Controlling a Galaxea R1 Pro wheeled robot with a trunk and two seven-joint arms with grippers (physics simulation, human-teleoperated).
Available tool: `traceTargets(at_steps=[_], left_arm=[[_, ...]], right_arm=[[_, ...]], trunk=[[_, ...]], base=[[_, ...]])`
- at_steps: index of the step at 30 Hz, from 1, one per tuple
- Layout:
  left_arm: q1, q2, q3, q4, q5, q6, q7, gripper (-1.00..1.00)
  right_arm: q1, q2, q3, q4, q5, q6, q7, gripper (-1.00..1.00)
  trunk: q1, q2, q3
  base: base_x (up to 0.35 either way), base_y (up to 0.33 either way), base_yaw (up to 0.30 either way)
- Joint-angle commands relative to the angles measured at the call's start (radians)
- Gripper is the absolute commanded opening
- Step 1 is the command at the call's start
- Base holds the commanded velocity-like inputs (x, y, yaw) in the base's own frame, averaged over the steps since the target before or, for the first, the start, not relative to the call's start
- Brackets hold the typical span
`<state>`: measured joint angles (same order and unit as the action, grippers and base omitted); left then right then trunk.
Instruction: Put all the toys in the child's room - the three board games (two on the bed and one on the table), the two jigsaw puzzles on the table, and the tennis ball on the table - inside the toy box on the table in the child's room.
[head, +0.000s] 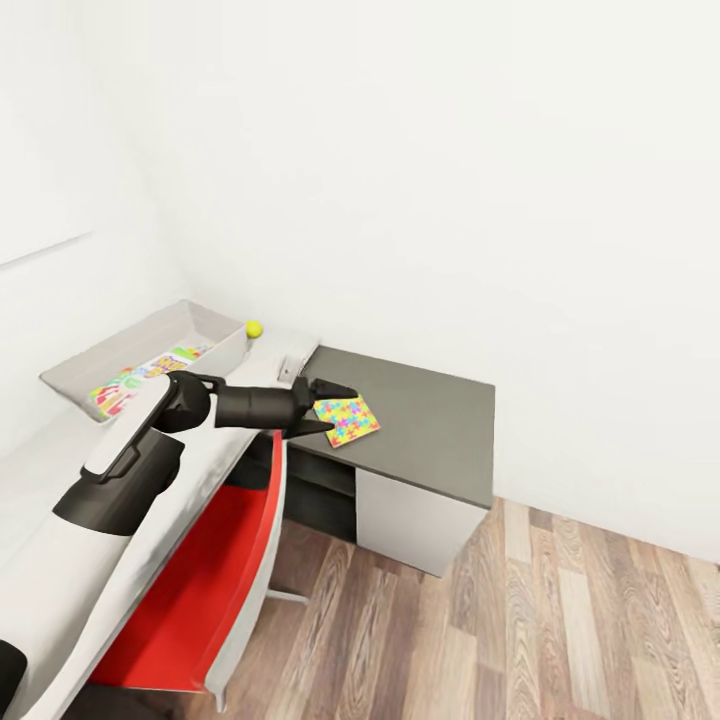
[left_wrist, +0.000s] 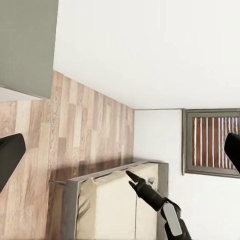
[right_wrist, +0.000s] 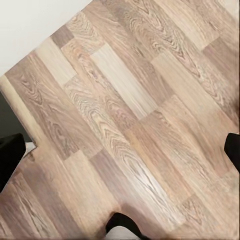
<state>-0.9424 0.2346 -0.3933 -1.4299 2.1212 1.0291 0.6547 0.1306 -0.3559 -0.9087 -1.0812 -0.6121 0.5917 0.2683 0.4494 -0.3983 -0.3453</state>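
Observation:
A multicoloured jigsaw puzzle (head: 347, 420) lies flat on the dark-grey lower section of the table (head: 440, 420). My left gripper (head: 325, 410) is open in the air, clear of the puzzle. The toy box (head: 215, 325) stands on the light-grey desk top at the left, with colourful printed flat boxes (head: 120, 390) inside. Just right of the toy box rests the tennis ball (head: 254, 328). In the left wrist view my right gripper (left_wrist: 129, 178) shows in front of the bed (left_wrist: 107, 207). Its fingertips (right_wrist: 10, 155) stand wide apart above bare floor.
A red-and-white swivel chair (head: 200, 570) is pushed against the desk under my left arm. A white wall runs behind the table. Wood-plank floor (head: 600, 620) spreads out to the right. The left wrist view has a slatted window (left_wrist: 212, 142) on the wall beside the bed.

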Motion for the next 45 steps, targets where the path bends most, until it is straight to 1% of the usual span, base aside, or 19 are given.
traceTargets(at_steps=[1,2,6,7,8,9,10,12,15,18,20,25,28,32,35,36,39,44,45], left_arm=[[-0.001,0.003,-0.002,-0.001,0.01,-0.001,0.019,1.0],[-0.001,0.005,-0.002,-0.001,0.01,-0.001,0.024,1.0],[-0.001,0.018,-0.003,0.0,0.01,-0.001,0.071,1.0],[-0.001,0.019,-0.003,0.0,0.01,-0.001,0.077,1.0],[-0.001,0.021,-0.003,0.0,0.01,0.0,0.089,1.0],[-0.001,0.022,-0.003,0.0,0.01,0.0,0.101,1.0],[-0.001,0.022,-0.003,0.0,0.01,0.0,0.112,1.0],[-0.001,0.024,-0.002,-0.001,0.01,0.0,0.132,1.0],[-0.001,0.023,-0.002,0.0,0.01,0.0,0.147,1.0],[-0.001,0.023,-0.003,-0.001,0.009,0.0,0.155,1.0],[-0.001,0.024,-0.004,-0.001,0.009,0.0,0.156,1.0],[-0.001,0.035,-0.011,0.001,0.007,0.003,0.157,1.0],[0.001,0.046,-0.02,0.001,0.006,0.006,0.157,1.0],[0.029,0.078,-0.025,0.001,0.006,0.009,0.157,1.0],[0.06,0.123,-0.026,0.003,0.006,0.009,0.157,1.0],[0.066,0.132,-0.026,0.003,0.006,0.009,0.157,1.0],[0.121,0.172,-0.026,0.005,0.005,0.009,0.154,1.0],[0.215,0.204,-0.02,0.006,-0.004,0.015,0.151,1.0],[0.242,0.217,-0.018,0.006,-0.006,0.017,0.149,1.0]], right_arm=[[0.0,0.002,0.038,0.03,0.007,-0.046,-0.001,1.0],[0.0,0.003,0.06,0.044,0.01,-0.071,-0.003,1.0],[-0.002,0.013,0.257,0.123,0.019,-0.24,-0.016,1.0],[-0.002,0.016,0.279,0.132,0.02,-0.259,-0.019,1.0],[-0.003,0.022,0.318,0.146,0.02,-0.298,-0.025,1.0],[-0.003,0.029,0.348,0.158,0.021,-0.333,-0.032,1.0],[-0.003,0.037,0.368,0.165,0.022,-0.358,-0.039,1.0],[-0.003,0.047,0.39,0.178,0.023,-0.39,-0.05,1.0],[-0.003,0.053,0.4,0.213,0.024,-0.421,-0.056,1.0],[-0.004,0.055,0.404,0.27,0.025,-0.496,-0.058,1.0],[-0.004,0.055,0.405,0.289,0.025,-0.522,-0.058,1.0],[-0.004,0.063,0.407,0.328,0.026,-0.563,-0.058,1.0],[-0.004,0.077,0.407,0.342,0.026,-0.604,-0.059,1.0],[-0.003,0.082,0.407,0.347,0.026,-0.619,-0.059,1.0],[-0.003,0.083,0.407,0.35,0.025,-0.623,-0.059,1.0],[-0.004,0.084,0.407,0.351,0.025,-0.624,-0.059,1.0],[-0.004,0.085,0.407,0.356,0.025,-0.625,-0.06,1.0],[-0.004,0.089,0.407,0.358,0.025,-0.628,-0.06,1.0],[-0.004,0.09,0.407,0.358,0.025,-0.632,-0.06,1.0]], trunk=[[0.001,-0.002,0.0],[0.001,-0.002,0.001],[0.001,-0.002,0.007],[0.001,-0.002,0.008],[0.001,-0.002,0.01],[0.001,-0.002,0.011],[0.001,-0.002,0.012],[0.001,-0.002,0.015],[0.001,-0.002,0.02],[0.001,-0.002,0.025],[0.001,-0.002,0.028],[0.001,-0.002,0.036],[0.001,-0.002,0.041],[0.001,-0.002,0.047],[0.001,-0.002,0.052],[0.001,-0.002,0.054],[0.001,-0.002,0.059],[0.001,-0.002,0.067],[0.001,-0.002,0.069]], base=[[0.0,0.0,-0.186],[0.0,0.0,-0.186],[0.0,0.0,-0.186],[0.0,0.0,-0.186],[0.0,0.0,-0.181],[0.0,0.0,-0.174],[0.0,0.0,-0.162],[0.0,0.0,-0.145],[0.0,0.0,-0.117],[0.0,0.0,-0.061],[0.0,0.0,-0.02],[0.0,0.0,-0.005],[0.0,0.0,0.0],[0.0,0.0,0.0],[0.0,0.0,0.0],[0.0,0.0,0.0],[0.0,0.0,0.0],[0.0,0.0,0.0],[0.0,0.0,0.0]])
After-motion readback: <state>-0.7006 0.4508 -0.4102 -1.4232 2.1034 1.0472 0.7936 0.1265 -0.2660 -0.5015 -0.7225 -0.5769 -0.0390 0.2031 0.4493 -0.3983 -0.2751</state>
